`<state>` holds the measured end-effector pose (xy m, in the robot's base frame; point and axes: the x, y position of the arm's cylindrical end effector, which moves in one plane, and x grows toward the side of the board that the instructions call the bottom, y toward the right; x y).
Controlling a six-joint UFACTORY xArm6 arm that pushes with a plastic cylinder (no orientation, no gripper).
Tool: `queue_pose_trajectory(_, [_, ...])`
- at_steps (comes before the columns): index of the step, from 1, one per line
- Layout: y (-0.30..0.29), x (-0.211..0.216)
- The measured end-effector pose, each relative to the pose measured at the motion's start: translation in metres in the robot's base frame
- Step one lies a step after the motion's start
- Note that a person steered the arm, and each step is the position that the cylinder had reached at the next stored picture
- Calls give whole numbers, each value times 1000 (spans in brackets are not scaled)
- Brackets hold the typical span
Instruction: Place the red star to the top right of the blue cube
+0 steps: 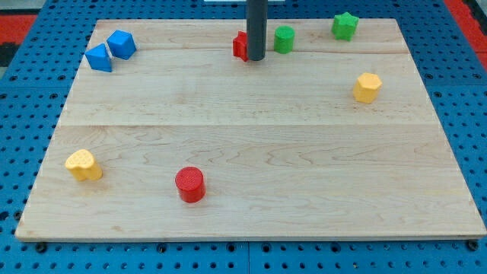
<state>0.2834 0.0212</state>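
Red plastic shows beside my tip [256, 58]: your red star [240, 46] is half hidden behind the rod. You'll find the blue cube [122, 44] far left on the pale wooden surface [251, 152]. No claw here, only the rod.

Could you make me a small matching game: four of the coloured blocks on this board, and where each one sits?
Blocks:
1. red cylinder
2. green star
3. blue cube
4. yellow hexagon block

Places:
A. top left corner of the view
B. right side, below the green star
C. near the bottom, left of centre
D. top right of the view

Pairs: 1-C, 2-D, 3-A, 4-B
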Motion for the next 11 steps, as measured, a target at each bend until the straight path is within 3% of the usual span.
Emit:
queue_pose_trajectory(3, [15, -61])
queue_pose_trajectory(5, [-110, -58])
queue_pose_trajectory(7, [-88, -15])
queue_pose_trajectory(9, [-188, -61])
queue_pose_trajectory(10, [-100, -20])
queue_pose_trajectory(11, [-21, 93])
